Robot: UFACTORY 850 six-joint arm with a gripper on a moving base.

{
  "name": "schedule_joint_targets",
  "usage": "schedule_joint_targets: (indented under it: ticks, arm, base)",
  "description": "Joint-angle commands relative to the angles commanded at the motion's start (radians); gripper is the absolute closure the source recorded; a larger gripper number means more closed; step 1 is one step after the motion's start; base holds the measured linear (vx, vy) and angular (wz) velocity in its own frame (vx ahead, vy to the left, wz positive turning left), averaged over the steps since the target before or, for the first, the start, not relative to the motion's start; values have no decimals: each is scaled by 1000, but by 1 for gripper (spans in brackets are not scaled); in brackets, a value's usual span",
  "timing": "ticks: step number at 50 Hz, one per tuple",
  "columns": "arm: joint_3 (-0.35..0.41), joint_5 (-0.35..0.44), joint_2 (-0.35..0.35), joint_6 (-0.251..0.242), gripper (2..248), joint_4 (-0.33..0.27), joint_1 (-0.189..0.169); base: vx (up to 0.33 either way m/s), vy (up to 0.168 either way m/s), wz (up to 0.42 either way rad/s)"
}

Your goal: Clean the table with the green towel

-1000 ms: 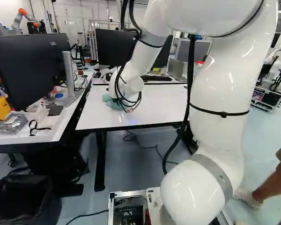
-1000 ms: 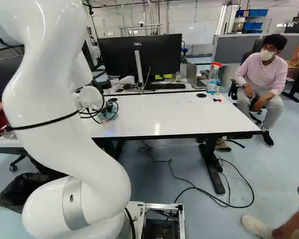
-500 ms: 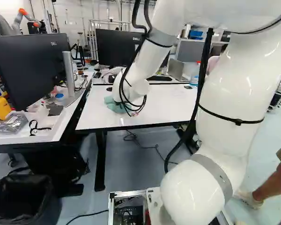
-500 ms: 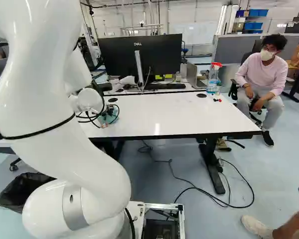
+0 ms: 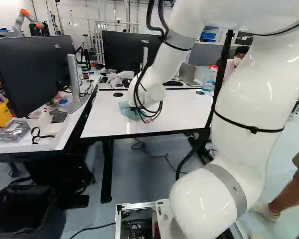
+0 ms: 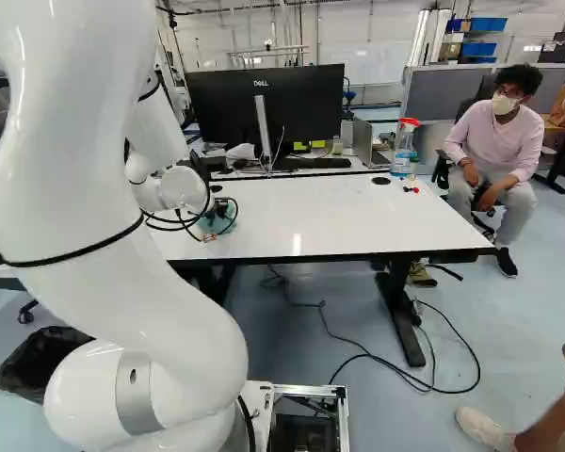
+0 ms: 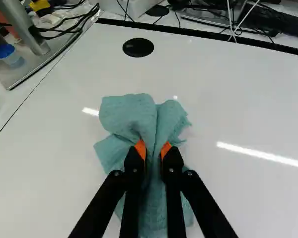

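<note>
white arm right of middle, wrist low over white table, green towel bunched under it, black cables looped at wrist, monitor on left-hand desk, yellow bottle near it, bin at lower left

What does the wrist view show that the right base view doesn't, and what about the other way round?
Only the wrist view clearly shows the two black fingers with orange pads pinching the cloth, and a small blue-capped container.

Only the right base view shows the clear plastic spray bottle with a red top and the wide black monitor screen.

Both show the crumpled green cloth towel on the glossy white rectangular table.
</note>
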Motion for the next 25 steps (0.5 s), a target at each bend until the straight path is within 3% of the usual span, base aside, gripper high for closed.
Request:
schedule_joint_targets:
  ticks: [25]
  arm:
    - [-124, 0, -107, 0, 199, 0, -11]
  base:
    - [0, 0, 0]
